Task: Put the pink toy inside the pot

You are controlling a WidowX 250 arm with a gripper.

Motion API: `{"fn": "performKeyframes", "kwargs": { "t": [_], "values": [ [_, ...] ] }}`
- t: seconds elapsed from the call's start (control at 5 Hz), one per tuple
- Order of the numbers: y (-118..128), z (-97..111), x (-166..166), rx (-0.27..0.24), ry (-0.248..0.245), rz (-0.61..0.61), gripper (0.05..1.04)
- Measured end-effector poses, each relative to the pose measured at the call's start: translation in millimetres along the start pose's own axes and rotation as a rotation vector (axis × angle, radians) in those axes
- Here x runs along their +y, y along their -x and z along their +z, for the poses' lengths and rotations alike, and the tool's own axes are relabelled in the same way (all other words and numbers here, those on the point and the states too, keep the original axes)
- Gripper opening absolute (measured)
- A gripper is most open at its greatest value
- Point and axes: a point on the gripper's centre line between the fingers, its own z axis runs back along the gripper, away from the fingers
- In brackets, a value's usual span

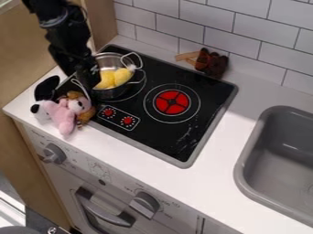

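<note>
Small printed markings circle the dials (145, 203) on the front panel, too small to read. The robot's black gripper (90, 78) hangs down from the upper left at the left side of the metal pot (112, 93); I cannot tell whether it is open or closed, or whether it touches the pot. The pink toy (62, 117) is outside the pot, at the left front corner of the stove (174, 151), near the counter's edge. A brown toy (87, 115) is right beside it, and a black-and-white shape is at its left. Yellow pieces (113, 77) are inside the pot. A dark brown thing (211, 63) is behind the stove, near the tiled wall, and a gray sink (245, 170) is at right.
</note>
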Motion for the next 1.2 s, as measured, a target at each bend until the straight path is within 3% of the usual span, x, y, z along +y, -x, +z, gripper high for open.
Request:
{"fn": "performKeyframes", "kwargs": {
  "t": [0.4,1.2],
  "values": [
    [18.9,-6.0,2.2,0.036,-0.037,-0.021,1.001],
    [23.3,-22.2,-2.9,-0.050,-0.066,-0.022,1.001]
  ]
}}
